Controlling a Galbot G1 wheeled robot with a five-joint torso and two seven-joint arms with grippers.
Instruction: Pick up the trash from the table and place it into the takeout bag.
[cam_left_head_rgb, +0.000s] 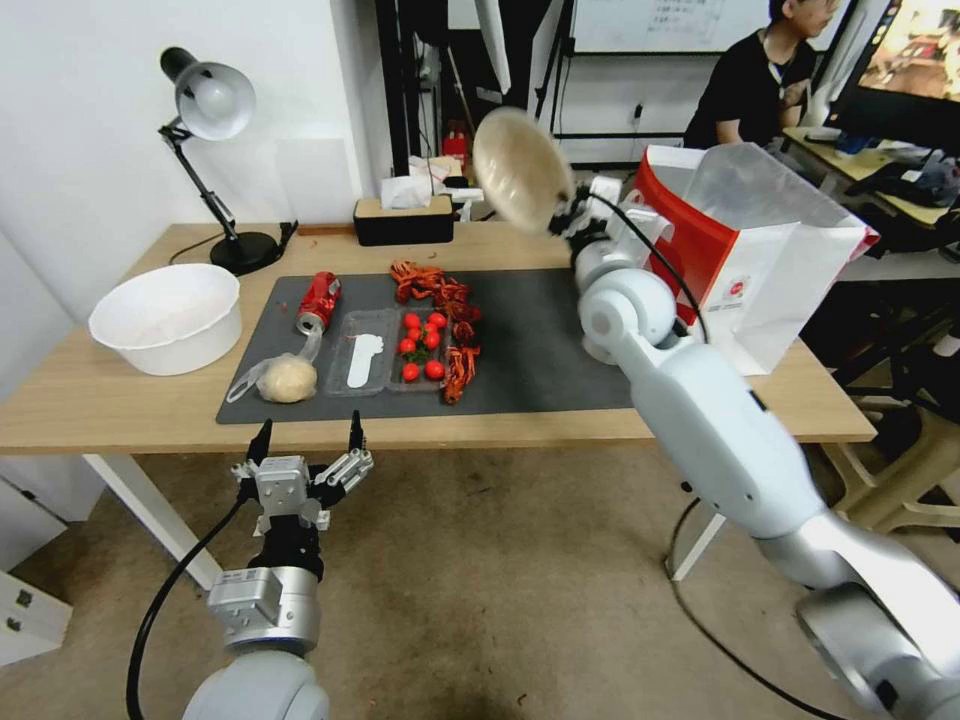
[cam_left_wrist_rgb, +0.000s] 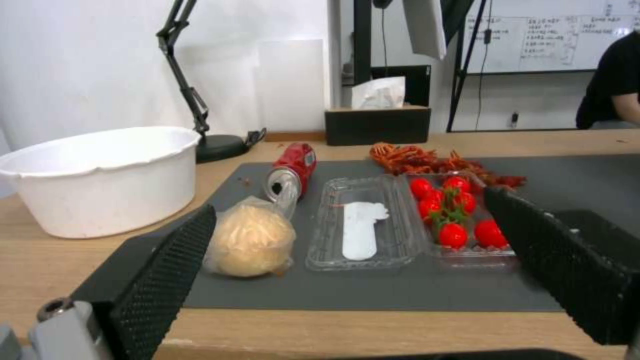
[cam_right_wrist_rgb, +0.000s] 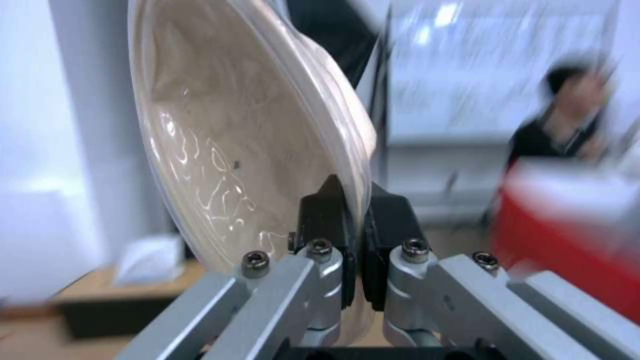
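The left gripper (cam_left_head_rgb: 308, 437) hovers below the table (cam_left_head_rgb: 120, 400) edge, jaws wide apart and holding nothing. On the mat (cam_left_head_rgb: 540, 350) beyond lie a bagged lump (cam_left_head_rgb: 287, 379) and a red can (cam_left_head_rgb: 319, 300). Farther back, the right gripper (cam_left_head_rgb: 562, 222) pinches the rim of the beige bowl (cam_left_head_rgb: 520, 168), raised and tilted beside the takeout bag (cam_left_head_rgb: 770, 260).

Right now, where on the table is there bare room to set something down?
The dark grey mat is bare between the red crayfish shells and the takeout bag. Bare wood also lies between the white bowl and the lamp base. The mat's left half is crowded: the crushed red can, the clear bag with beige lump, and the tray.
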